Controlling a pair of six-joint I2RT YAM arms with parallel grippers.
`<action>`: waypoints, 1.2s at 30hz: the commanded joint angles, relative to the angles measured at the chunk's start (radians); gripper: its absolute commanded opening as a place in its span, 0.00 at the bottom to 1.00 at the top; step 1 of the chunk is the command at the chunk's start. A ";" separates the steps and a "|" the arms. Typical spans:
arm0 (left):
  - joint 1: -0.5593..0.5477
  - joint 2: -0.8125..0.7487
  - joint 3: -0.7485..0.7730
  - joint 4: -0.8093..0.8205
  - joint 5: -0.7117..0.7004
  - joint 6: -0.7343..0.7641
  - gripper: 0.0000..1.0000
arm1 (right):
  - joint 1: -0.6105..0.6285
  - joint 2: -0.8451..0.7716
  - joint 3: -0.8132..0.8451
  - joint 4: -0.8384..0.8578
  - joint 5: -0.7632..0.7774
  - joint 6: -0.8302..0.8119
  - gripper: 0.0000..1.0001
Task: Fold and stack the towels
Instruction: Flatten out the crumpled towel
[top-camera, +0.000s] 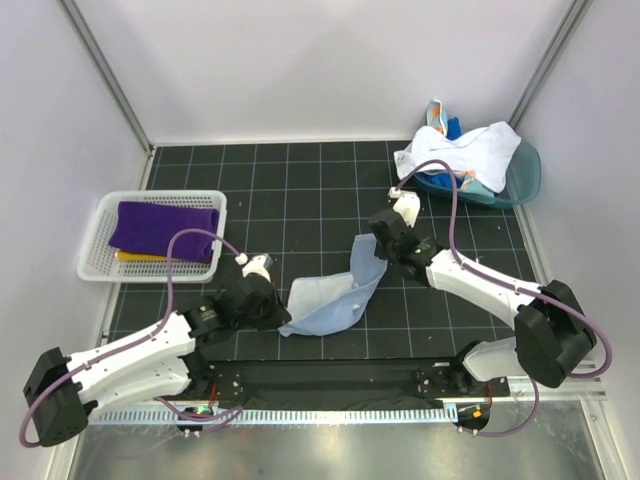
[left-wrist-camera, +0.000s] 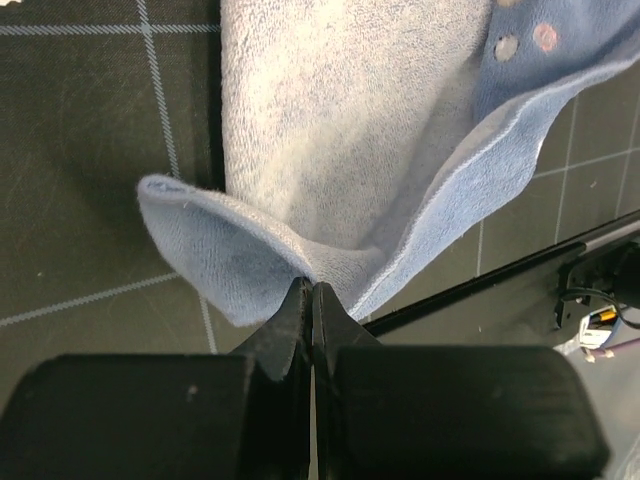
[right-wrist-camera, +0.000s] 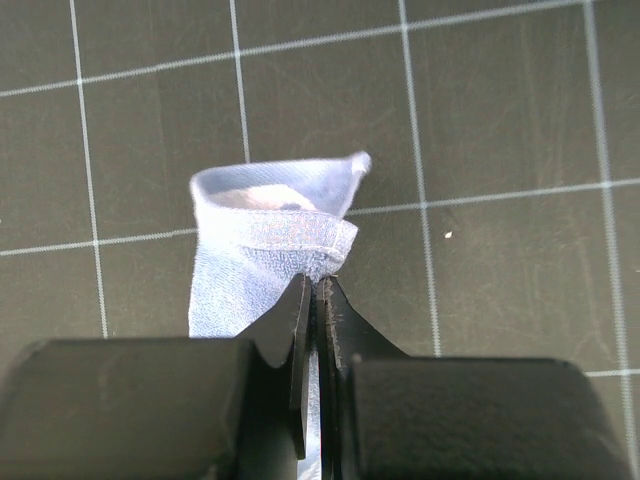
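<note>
Purple towel (top-camera: 165, 225), folded, is lying uppermost in the white mesh basket (top-camera: 92, 250) at the far left of your table, and it is covering a yellow towel (top-camera: 135, 256) of which only an edge is showing. Moving right, your left gripper (left-wrist-camera: 312, 288) is pinching the near left corner of the light blue towel (top-camera: 330, 300), with its jaws pressed together on the cloth. The corner is curling up from the black grid mat (top-camera: 300, 190) into a small loop. The towel itself is lying at the centre of the mat, stretched slantwise between your two arms, and pale spots are showing near one edge in the left wrist view. Your right gripper (right-wrist-camera: 316, 282) is clamping the far right corner, with its jaws tight on a doubled hem, and is holding that end raised off the mat. At the far right, a white towel (top-camera: 460, 148) is draping over the rim of the teal tub (top-camera: 527, 170), and a bright blue towel (top-camera: 453, 128) is showing behind it.
</note>
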 joint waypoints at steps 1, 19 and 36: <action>-0.012 -0.082 0.050 -0.081 -0.010 -0.010 0.00 | -0.002 -0.037 0.078 -0.046 0.082 -0.045 0.01; -0.304 0.045 0.357 -0.138 -0.094 -0.023 0.00 | -0.048 -0.159 0.311 -0.298 0.125 -0.200 0.06; 0.286 -0.201 -0.022 -0.167 -0.056 -0.085 0.00 | -0.048 0.425 0.580 -0.071 -0.124 -0.151 0.76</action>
